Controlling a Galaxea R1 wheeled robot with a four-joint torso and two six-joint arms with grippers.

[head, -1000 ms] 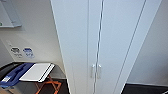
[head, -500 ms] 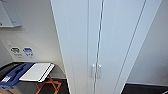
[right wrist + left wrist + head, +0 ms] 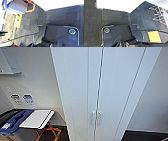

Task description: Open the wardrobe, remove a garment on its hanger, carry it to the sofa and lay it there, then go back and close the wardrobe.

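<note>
Ahead, wardrobe (image 3: 100,92) doors shut, handles (image 3: 96,118) together, wrists over dark carpet (image 3: 115,16)

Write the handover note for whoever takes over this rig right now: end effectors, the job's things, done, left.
End effectors: fingers not discernible in either wrist view; both wrists hang above dark carpet.
Wardrobe: straight ahead, both doors shut, handles side by side at the centre seam.
Garment, hanger, sofa: not sighted from here.
Done: robot faces the wardrobe.
Left: open the doors, take the garment on its hanger, lay it on the sofa, return, close the wardrobe.
</note>
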